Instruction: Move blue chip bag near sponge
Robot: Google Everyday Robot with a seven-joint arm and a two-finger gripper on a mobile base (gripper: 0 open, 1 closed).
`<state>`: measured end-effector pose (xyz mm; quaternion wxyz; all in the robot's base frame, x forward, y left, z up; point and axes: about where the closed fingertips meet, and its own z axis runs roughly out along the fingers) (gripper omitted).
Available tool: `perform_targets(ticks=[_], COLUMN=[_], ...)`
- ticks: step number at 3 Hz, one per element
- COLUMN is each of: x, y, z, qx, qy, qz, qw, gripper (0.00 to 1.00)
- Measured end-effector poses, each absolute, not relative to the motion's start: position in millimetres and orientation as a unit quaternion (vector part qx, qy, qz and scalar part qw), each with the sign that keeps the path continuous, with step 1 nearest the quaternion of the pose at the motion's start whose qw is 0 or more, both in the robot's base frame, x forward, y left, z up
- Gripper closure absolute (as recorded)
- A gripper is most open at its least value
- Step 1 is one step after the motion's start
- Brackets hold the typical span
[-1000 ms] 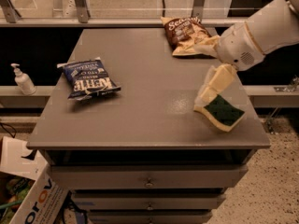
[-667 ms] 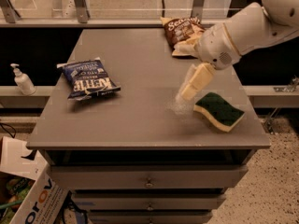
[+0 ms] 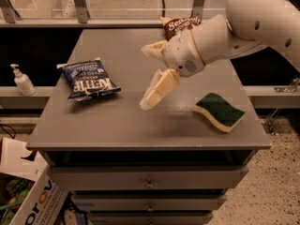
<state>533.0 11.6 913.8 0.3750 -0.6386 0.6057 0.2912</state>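
Observation:
The blue chip bag, dark navy with white "Kettle" lettering, lies flat on the left part of the grey table. The sponge, green top over pale yellow foam, lies at the right front of the table. My gripper hangs above the table's middle, between the bag and the sponge, touching neither. It is open and empty, with one cream finger pointing down-left and the other finger higher up.
A brown chip bag lies at the table's back edge, partly hidden by my white arm. A soap bottle stands on a ledge to the left. A cardboard box sits on the floor at lower left.
My gripper has moved left, from just above the sponge to over the middle of the table, closer to the blue chip bag. The bag and sponge have not moved.

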Motion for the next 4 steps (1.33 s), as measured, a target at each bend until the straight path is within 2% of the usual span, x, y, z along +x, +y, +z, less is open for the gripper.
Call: perform_targets(ticks=[2,4], x=[537.4,570.1], y=[15.4,58.1], z=[910.0,880.0], qx=[-0.638,-0.637], qy=[0.603,0.613], qz=[0.287,0.254], qw=[0.383,0.393], gripper=[0.0,0.0])
